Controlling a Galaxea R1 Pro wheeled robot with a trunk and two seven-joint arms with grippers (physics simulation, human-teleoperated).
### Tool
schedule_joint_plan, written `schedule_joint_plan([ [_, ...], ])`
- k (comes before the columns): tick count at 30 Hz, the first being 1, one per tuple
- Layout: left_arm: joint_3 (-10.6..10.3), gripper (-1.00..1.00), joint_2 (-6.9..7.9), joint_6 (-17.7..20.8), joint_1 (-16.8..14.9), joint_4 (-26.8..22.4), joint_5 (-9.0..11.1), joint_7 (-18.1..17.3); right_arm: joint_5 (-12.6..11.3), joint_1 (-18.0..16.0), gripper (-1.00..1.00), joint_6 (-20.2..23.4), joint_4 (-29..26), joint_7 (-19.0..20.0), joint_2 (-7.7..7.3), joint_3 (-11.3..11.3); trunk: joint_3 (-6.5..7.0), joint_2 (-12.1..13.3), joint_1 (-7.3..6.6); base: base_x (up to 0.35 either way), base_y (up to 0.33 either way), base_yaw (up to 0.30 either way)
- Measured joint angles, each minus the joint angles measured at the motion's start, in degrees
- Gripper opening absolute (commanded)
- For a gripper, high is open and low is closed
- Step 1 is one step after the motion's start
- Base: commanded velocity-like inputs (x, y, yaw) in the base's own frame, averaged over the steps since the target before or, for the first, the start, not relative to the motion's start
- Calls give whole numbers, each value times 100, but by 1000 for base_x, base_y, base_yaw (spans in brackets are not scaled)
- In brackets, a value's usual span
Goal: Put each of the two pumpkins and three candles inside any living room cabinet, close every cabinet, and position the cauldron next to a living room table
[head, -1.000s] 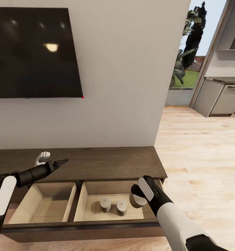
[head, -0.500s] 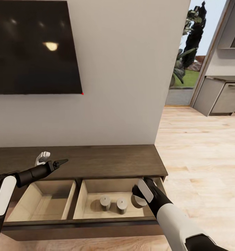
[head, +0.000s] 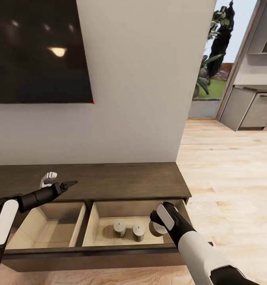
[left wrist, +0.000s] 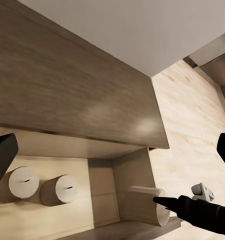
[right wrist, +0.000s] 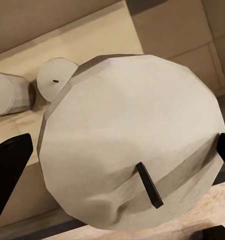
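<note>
Right claw (head: 156, 226) grips a third candle (right wrist: 130, 145) by its sides, tilted over the right end of the open right drawer (head: 103, 213) of the cabinet (head: 121, 184). Left claw (head: 67, 184), at 9 o'clock in the head view, hangs over the cabinet top with its dark fingers wide open, nothing between them.

Both pale-lined drawers stand pulled out. The right one holds two candles upright: one (head: 119, 228) just beside the other (head: 138, 231), close but apart, near the middle of the drawer floor. The left drawer (head: 50, 227) shows bare board.

A dark TV (head: 38, 51) hangs on the wall at 11 o'clock. Wood floor (head: 228, 178) runs to grey kitchen units (head: 252, 111) at 2 o'clock.
</note>
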Motion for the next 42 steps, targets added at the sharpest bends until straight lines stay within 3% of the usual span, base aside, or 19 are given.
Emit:
schedule_joint_plan([
  [39, -1, 100, -6, -4, 5, -26, -12, 0, 8, 0, -100, -1, 2, 2, 0, 37, 0, 0, 0, 59, -14, 0],
  [42, 0, 100, -6, -2, 0, -26, -9, 0, 9, 1, -100, 1, 2, 3, 0, 35, -54, -119, 65, 0, 0, 0],
])
